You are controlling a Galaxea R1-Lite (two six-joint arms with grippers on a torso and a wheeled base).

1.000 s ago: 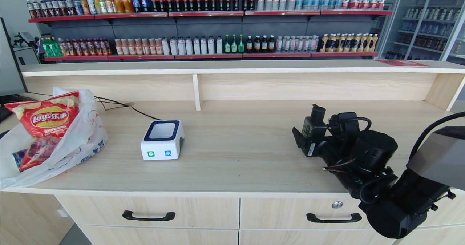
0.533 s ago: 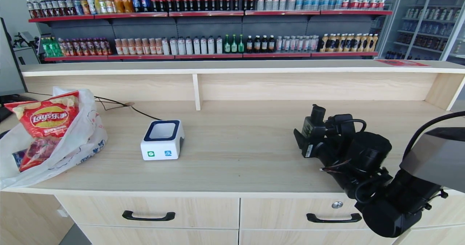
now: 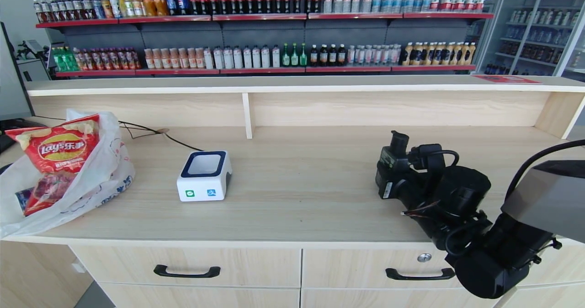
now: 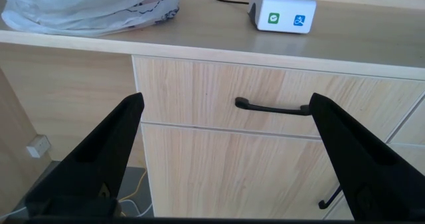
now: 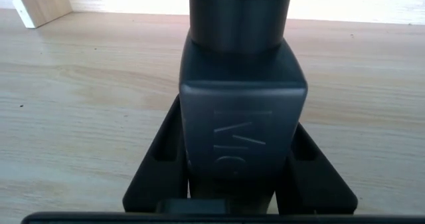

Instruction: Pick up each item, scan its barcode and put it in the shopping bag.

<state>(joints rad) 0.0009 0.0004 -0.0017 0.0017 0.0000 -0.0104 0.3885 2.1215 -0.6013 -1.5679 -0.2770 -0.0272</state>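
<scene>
My right gripper hangs over the right part of the wooden counter, shut on a dark grey bottle with a black cap. In the right wrist view the bottle sits between the black fingers. The white scanner with a dark-rimmed window stands left of centre. At the far left lies the white plastic shopping bag with a red chips packet and other packets in it. My left gripper is open below the counter's edge, in front of the drawers.
A black cable runs from the scanner to the back left. A raised shelf with a divider borders the counter's rear. Drawers with black handles sit below. Drink shelves stand far behind.
My right arm has drifted slightly to the right and its wrist has turned, and its gripper has just closed on the bottle. Bag and scanner have not moved.
</scene>
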